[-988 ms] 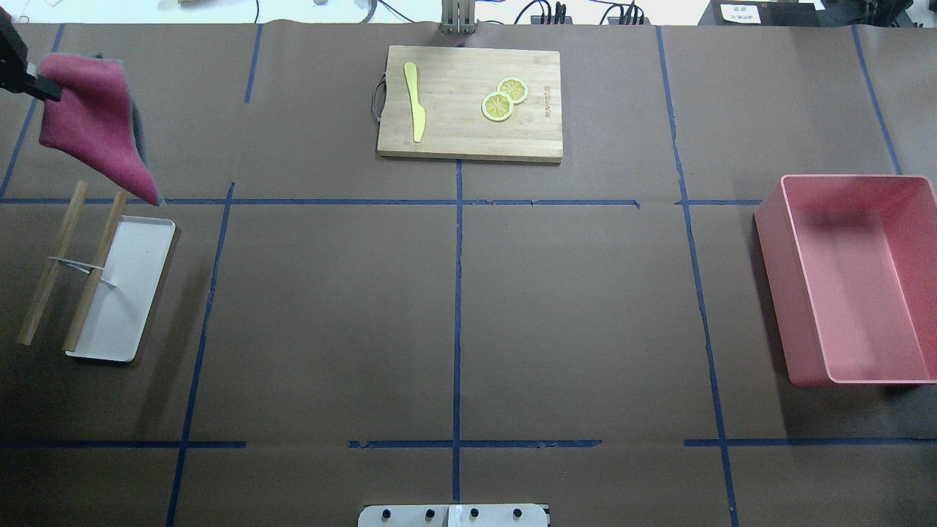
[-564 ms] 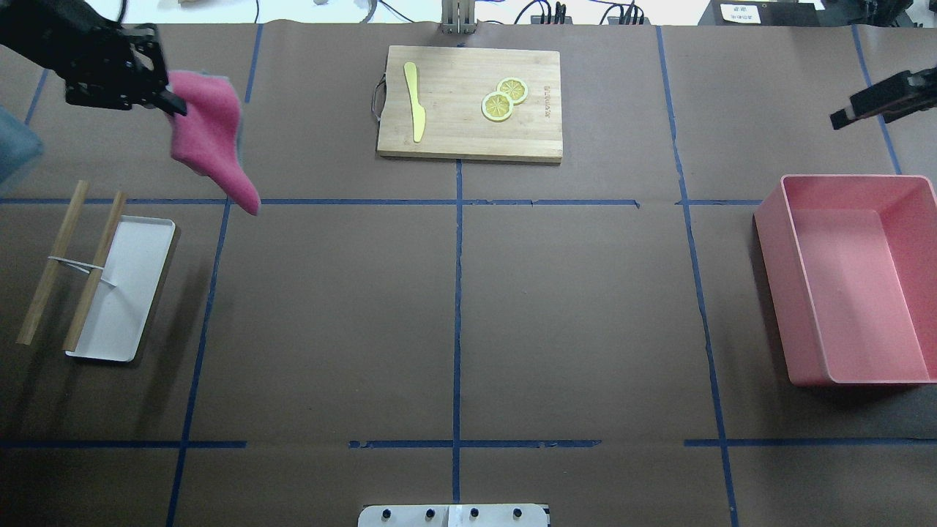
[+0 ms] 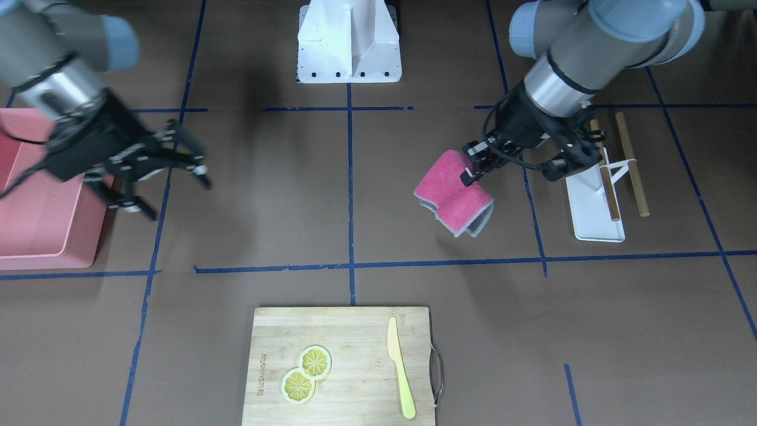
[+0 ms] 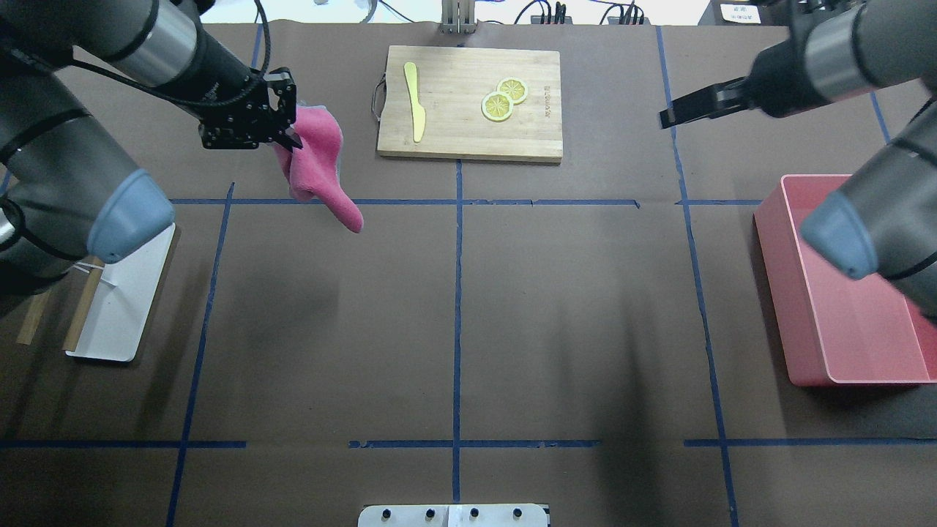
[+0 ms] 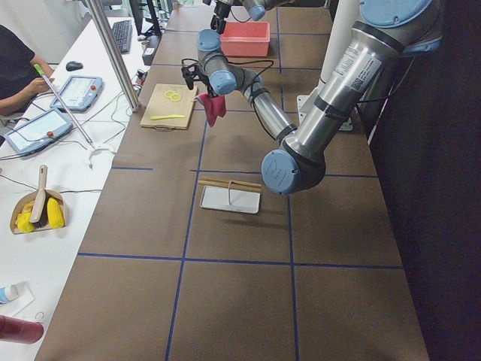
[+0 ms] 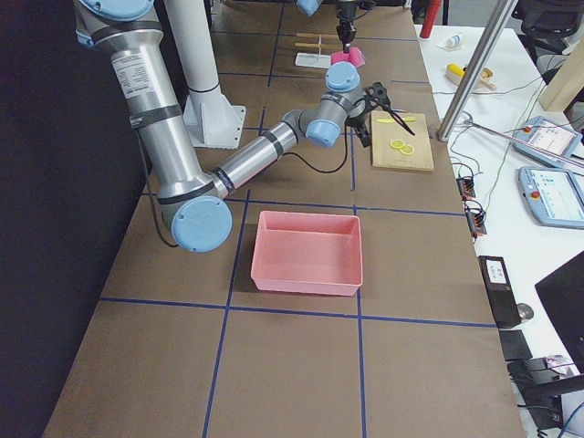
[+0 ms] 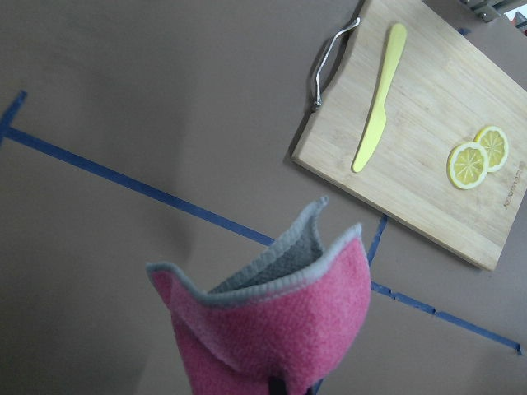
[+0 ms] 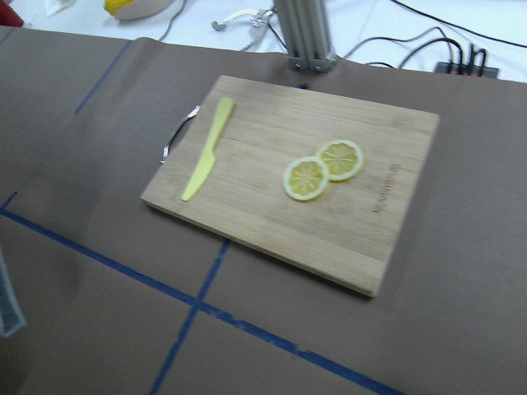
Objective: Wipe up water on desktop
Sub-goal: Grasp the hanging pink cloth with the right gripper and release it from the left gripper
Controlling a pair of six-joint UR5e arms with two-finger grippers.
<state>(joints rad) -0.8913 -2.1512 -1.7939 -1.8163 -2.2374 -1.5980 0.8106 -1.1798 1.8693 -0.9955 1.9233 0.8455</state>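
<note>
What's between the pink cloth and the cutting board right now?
Nothing: only bare desktop separates the pink cloth from the cutting board on its handle side, clearest in the overhead view.

One board (image 4: pixel 454 128), knife (image 4: pixel 416 102), cloth (image 4: pixel 318 165), bin (image 4: pixel 779 307) and tray (image 4: pixel 124 307) each; two lemon slices (image 4: pixel 498 107) (overlapping), two sticks (image 3: pixel 637 180).
</note>
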